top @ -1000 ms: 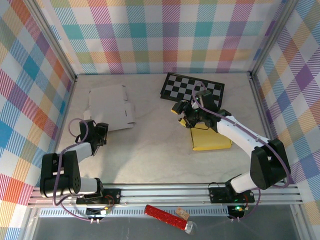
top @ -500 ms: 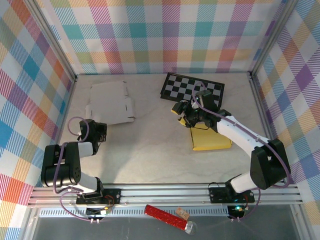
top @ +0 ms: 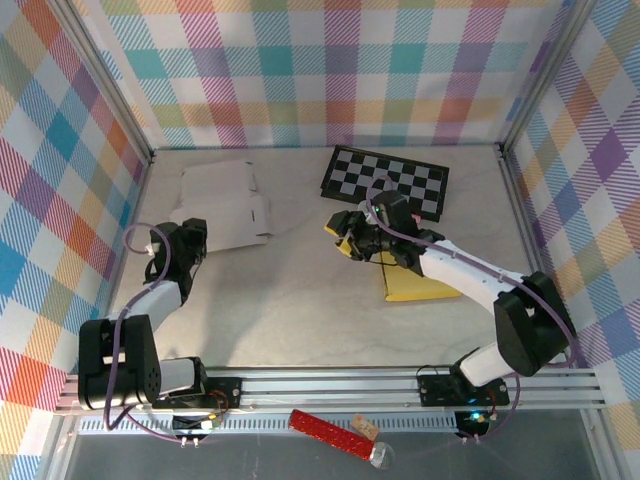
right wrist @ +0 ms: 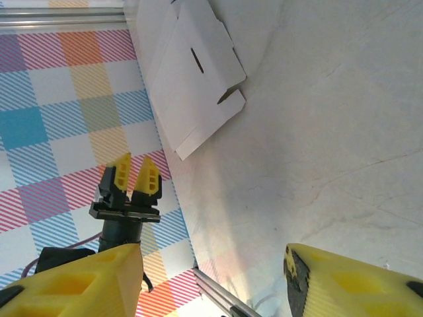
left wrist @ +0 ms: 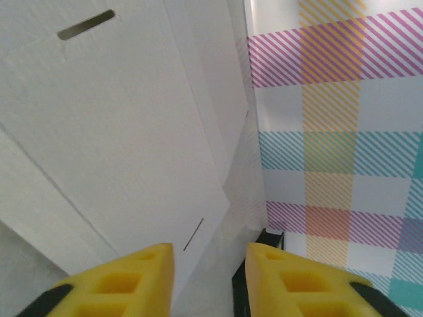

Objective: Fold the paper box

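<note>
Both arms have moved since a second ago: your left one went up toward twelve o'clock to the sheet, and your right one slid toward nine o'clock. On the table (top: 300, 310) the paper box (top: 222, 205) lies flat and unfolded at about ten o'clock, close to the wall (top: 80, 200). Your left fingers (left wrist: 122, 281) stand partly open at its seven o'clock edge and hold nothing. The right fingers (right wrist: 73, 281) are wide apart and empty, well apart from it at three o'clock. I think a push from one side only could slide the light sheet against the wall, or crease a flap wrongly.
</note>
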